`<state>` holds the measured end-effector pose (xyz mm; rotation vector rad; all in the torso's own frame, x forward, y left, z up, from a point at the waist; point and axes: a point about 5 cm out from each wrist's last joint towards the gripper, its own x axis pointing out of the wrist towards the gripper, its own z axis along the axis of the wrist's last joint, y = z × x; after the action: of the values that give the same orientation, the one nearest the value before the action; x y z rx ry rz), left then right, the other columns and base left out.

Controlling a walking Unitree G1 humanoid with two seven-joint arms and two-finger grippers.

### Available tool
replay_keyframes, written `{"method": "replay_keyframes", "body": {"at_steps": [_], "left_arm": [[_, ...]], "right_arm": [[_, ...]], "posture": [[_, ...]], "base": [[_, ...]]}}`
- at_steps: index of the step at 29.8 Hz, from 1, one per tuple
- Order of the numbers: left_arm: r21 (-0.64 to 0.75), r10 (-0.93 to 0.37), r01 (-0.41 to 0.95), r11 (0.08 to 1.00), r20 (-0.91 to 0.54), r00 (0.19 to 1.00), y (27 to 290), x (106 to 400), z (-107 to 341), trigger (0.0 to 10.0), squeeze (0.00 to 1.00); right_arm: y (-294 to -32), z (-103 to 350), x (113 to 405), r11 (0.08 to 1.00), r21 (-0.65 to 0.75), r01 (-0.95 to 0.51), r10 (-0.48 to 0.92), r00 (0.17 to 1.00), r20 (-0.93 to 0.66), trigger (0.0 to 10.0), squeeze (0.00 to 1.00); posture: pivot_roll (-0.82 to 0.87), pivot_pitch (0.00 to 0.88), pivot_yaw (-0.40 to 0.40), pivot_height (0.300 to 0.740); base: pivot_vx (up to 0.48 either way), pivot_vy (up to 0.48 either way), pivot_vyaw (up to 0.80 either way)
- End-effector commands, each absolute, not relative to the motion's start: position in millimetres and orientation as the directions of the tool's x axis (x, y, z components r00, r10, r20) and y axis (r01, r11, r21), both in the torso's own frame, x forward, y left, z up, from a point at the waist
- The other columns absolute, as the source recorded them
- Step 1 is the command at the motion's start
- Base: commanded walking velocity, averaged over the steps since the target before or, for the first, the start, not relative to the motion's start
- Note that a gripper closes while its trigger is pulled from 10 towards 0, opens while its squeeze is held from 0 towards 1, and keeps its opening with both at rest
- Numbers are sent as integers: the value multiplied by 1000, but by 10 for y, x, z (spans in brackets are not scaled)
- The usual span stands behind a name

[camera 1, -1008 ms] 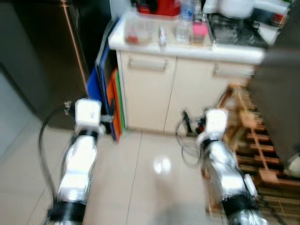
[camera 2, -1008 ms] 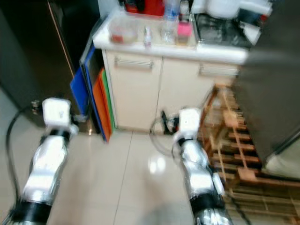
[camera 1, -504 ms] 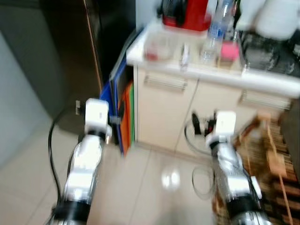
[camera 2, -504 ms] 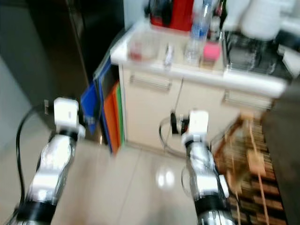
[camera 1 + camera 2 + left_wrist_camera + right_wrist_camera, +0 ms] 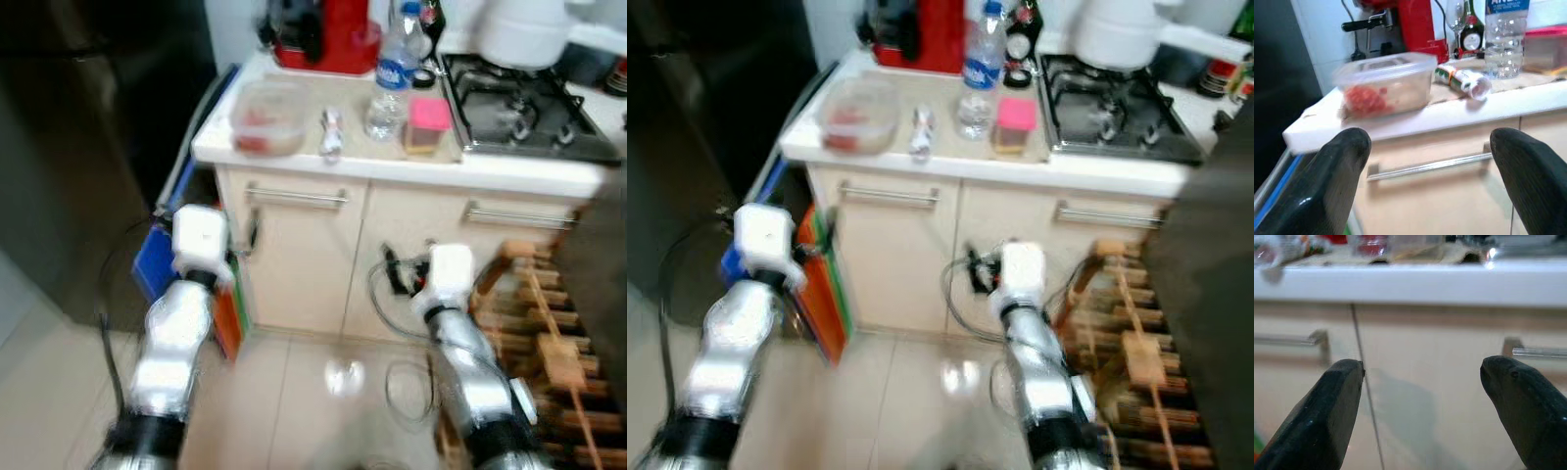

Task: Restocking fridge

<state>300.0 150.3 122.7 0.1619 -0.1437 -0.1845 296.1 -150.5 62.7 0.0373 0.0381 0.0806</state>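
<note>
Cream cabinet doors face both empty, spread-fingered grippers, left and right; food container above.

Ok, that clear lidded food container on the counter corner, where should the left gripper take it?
Grip the clear container across its short sides, just below the lid rim, coming level from the counter's front edge. It sits upright near that edge, nearest the open left gripper, and its wide, low body suits a side pinch.
</note>
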Motion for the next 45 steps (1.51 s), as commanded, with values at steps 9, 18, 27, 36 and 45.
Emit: {"method": "replay_keyframes", "body": {"at_steps": [9,18,27,36,45], "left_arm": [[214,-198,170,962,117,973,1595,2976,1240,10000,0],[220,-210,184,958,103,972,1567,2981,1225,10000,0],[169,-220,209,963,46,974,1464,3067,1253,10000,0],[77,-227,222,972,68,971,1437,3113,1381,10000,0],[79,-259,255,964,50,965,1473,3037,1303,10000,0]], "right_arm": [[-1342,665,3001,990,48,-133,134,991,-28,10000,0],[-1338,639,2995,990,52,-130,132,990,-44,10000,0],[-1346,637,2993,990,46,-134,136,990,-45,10000,0],[-1341,611,2973,991,42,-129,131,990,-49,10000,0],[-1326,582,2974,990,50,-134,137,988,-67,10000,0]], "posture": [[48,0,-7,740],[43,0,-6,740],[43,0,-8,740],[43,0,1,740],[49,0,7,740]], "base": [[0,53,0],[0,480,-350],[0,35,0],[0,0,0],[0,160,-88]]}}
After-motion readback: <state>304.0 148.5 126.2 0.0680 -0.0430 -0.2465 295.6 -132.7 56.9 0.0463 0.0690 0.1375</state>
